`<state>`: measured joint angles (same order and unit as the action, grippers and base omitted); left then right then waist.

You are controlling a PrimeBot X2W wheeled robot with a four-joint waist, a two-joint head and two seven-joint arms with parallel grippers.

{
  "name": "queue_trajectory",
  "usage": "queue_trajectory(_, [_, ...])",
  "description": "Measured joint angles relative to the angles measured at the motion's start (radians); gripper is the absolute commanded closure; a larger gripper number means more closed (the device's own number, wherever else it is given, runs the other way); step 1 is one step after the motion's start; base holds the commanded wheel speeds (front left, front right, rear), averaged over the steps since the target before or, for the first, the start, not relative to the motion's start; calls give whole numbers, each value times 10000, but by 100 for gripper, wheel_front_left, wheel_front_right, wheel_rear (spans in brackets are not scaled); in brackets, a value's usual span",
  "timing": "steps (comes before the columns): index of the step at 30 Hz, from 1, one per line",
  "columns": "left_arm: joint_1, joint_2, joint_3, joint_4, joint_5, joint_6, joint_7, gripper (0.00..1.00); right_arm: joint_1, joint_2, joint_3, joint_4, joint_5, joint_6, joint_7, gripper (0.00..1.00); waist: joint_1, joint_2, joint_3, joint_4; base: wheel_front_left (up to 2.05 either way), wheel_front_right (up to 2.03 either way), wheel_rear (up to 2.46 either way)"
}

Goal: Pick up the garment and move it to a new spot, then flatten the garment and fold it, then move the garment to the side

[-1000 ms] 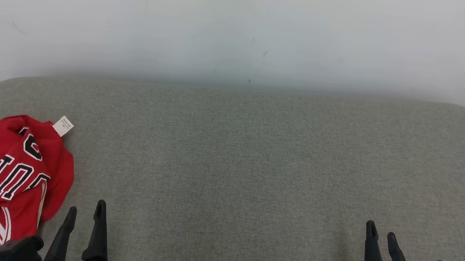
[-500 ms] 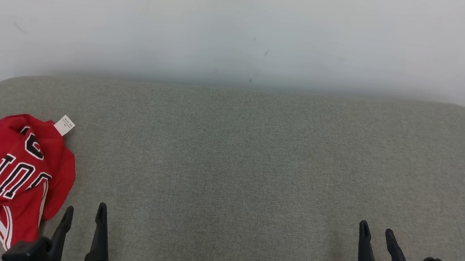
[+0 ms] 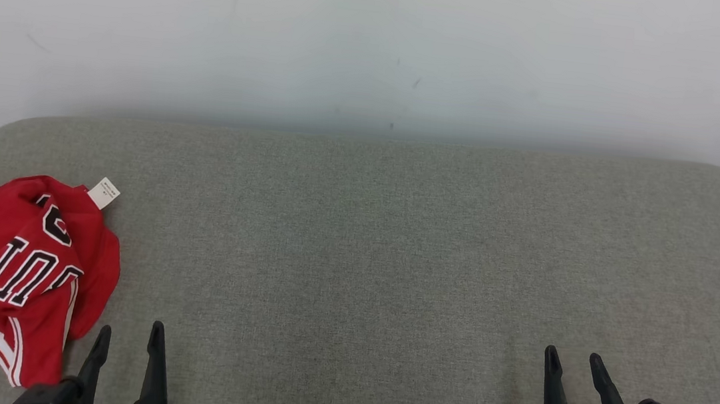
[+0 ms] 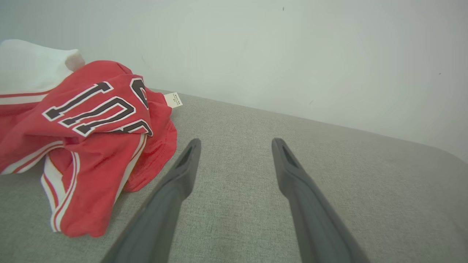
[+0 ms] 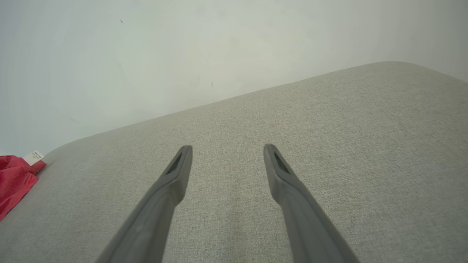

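The garment (image 3: 18,266), a crumpled red jersey with black-and-white numbers, lies at the left end of the grey cushion (image 3: 356,242). A white tag (image 3: 104,192) sticks out at its far edge. The left gripper (image 3: 130,328) hovers just to the garment's right, fingers spread and empty, its left finger near the hem but apart from it. The right gripper (image 3: 573,355) sits well away on the cushion's right side, fingers likewise parted with nothing between them. A pale wall (image 3: 376,43) stands behind.

Cloth garment (image 3: 19,260), matt woven gry cushion (image 3: 360,262)
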<state>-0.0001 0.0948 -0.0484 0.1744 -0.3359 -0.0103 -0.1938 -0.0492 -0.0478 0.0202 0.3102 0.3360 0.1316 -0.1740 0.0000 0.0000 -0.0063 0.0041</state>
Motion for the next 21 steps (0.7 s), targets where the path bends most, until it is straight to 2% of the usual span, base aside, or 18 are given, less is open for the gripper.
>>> queue_trajectory(11, [-1,-230,268,71,587,-334,-238,0,40,-4,58,25,-976,0,-198,0,0,0,15,41,0,0,0])
queue_trajectory(21, [-2,-332,460,33,1480,-441,-447,0,56,-6,146,132,-1753,0,-393,0,0,0,-8,37,0,0,0])
